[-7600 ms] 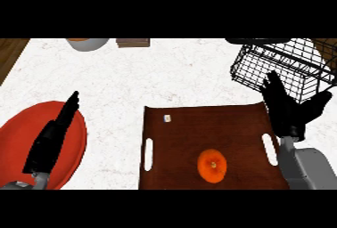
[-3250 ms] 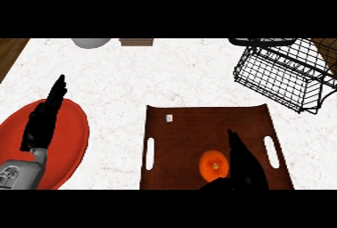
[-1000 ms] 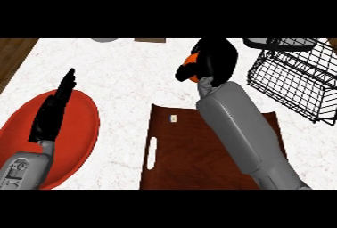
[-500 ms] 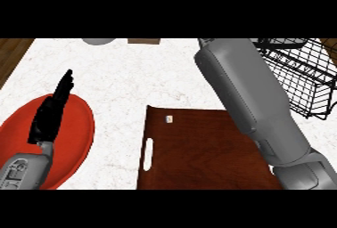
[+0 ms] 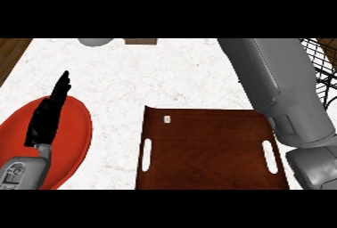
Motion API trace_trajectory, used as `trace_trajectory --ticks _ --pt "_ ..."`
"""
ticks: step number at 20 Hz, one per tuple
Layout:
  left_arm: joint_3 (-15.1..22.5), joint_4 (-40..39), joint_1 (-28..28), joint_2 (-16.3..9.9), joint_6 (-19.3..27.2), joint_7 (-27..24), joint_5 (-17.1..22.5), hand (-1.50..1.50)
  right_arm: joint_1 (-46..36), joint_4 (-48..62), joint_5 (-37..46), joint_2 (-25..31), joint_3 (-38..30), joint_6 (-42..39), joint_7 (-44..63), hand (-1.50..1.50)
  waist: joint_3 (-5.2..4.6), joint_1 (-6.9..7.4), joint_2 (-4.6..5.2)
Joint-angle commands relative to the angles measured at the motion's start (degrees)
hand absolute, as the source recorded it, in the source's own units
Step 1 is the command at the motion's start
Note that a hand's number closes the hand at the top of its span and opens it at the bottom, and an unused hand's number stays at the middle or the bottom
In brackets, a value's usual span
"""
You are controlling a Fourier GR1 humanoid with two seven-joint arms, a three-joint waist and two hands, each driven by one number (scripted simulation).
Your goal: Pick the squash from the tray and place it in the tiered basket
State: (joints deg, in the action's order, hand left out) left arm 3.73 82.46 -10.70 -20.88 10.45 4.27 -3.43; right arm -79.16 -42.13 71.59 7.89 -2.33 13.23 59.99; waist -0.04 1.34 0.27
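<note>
— What do you have on the white speckled desk (image 5: 164, 75) in front of you?

— You have a dark brown wooden tray with two white slot handles (image 5: 211, 151) at the desk's near edge, right of centre; a small pale tag lies near the tray's far left corner; at the near left corner sits a round red plate (image 5: 69, 133).

— And your hands?

— Your left hand (image 5: 47, 116) is above the red plate, its black fingers (image 5: 63, 84) straight and together, pointing toward the far edge, gripping nothing; your right grey forearm (image 5: 276, 84) runs up the desk's right side from the near edge to the far edge and out of sight; the right hand itself is not visible, so you cannot tell what its fingers are doing.

— Where is the squash?

— You cannot see it anywhere; the tray's surface shows only the tag; the black wire tiered basket (image 5: 322, 67) shows just a sliver at the desk's right edge, beyond the forearm.

— Anything else?

— A grey rounded object (image 5: 99, 42) and a small brown block (image 5: 140, 41) sit at the far edge.
</note>
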Motion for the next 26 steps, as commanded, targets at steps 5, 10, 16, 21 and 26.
trace_trajectory --ticks 5,10,16,21,26 --pt "-0.5 -1.9 0.8 0.9 -0.6 -1.6 -0.6 0.0 -2.2 9.3 1.5 8.9 -1.6 -4.6 -5.4 1.5 -0.01 -0.3 0.13" --pt "-1.5 -2.4 -0.5 0.8 -0.8 -1.5 -0.4 0.0 -0.3 14.8 8.1 10.7 2.7 -7.2 -1.7 1.5 -0.04 -0.5 0.17" --pt "-2.3 -2.2 2.1 0.5 -2.1 -3.9 -1.0 0.0 4.9 12.0 7.3 15.2 2.0 -6.8 -7.5 1.5 0.02 -1.24 -0.29" --pt "-2.9 -4.8 0.2 2.2 -1.3 -4.0 -1.6 0.0 6.3 13.7 2.9 18.4 -1.9 -6.8 -15.8 1.5 0.03 -1.06 -0.04" --pt "-1.8 -5.2 -1.2 3.5 -0.8 -2.7 -3.6 0.0 8.1 11.4 -1.0 18.2 -4.8 -8.6 -17.9 1.5 0.03 -1.17 -0.12"
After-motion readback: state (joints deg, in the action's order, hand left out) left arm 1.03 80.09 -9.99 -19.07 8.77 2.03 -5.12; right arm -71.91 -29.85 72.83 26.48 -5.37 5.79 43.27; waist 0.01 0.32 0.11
